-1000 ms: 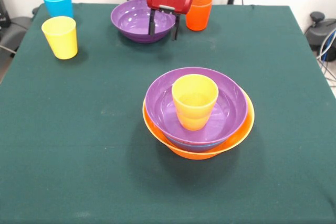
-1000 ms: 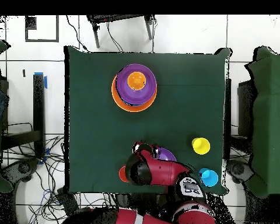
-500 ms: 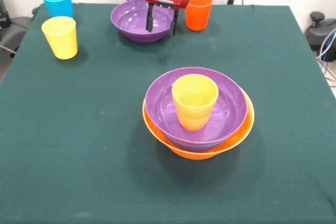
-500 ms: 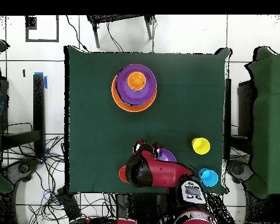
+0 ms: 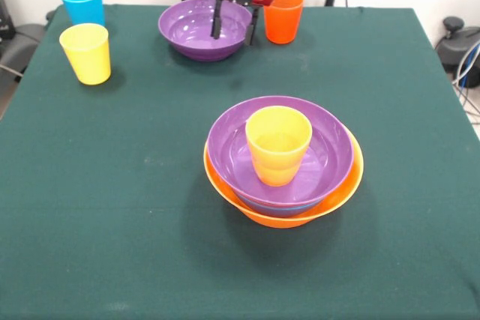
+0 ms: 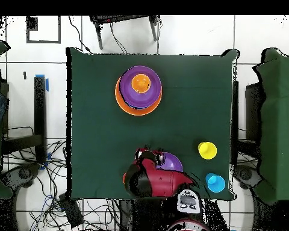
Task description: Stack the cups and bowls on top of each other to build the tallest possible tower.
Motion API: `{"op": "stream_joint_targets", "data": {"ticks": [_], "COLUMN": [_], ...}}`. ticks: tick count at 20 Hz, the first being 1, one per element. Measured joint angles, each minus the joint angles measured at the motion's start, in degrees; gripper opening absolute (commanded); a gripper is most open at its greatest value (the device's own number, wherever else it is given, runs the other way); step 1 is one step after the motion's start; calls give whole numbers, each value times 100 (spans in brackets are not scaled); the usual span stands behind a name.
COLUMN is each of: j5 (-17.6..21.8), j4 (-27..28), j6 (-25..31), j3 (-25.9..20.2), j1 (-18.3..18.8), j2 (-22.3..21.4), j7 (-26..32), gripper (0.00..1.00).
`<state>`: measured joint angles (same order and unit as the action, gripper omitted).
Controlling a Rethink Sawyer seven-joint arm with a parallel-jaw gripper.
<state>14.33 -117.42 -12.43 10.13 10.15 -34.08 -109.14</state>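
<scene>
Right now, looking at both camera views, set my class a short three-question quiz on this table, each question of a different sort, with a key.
1. True or false: the cup standing in the tower is light blue.
2. Multiple choice: the hand hangs over which thing? A) the lone purple bowl B) the yellow cup C) the orange base bowl
3. Short answer: how many cups stand loose on the table, outside the tower?

Key
1. False: it is yellow-orange.
2. A; its fingers are apart and hold nothing.
3. Three: light blue, yellow, and red-orange.
</scene>
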Motion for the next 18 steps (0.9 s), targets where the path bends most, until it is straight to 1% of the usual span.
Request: {"op": "stream_joint_targets", "data": {"ticks": [3, 9, 11, 18], "j5": [-1, 84, 165, 220], "j4": [-73, -266, -409, -734], "j6": [-185, -347, -424, -452], "j3": [16, 18, 16, -60], "j1": [-27, 44, 117, 308], "j2": [-1, -14, -32, -65], "j7": [0, 0, 0, 0], "gripper": [100, 100, 100, 100]}}
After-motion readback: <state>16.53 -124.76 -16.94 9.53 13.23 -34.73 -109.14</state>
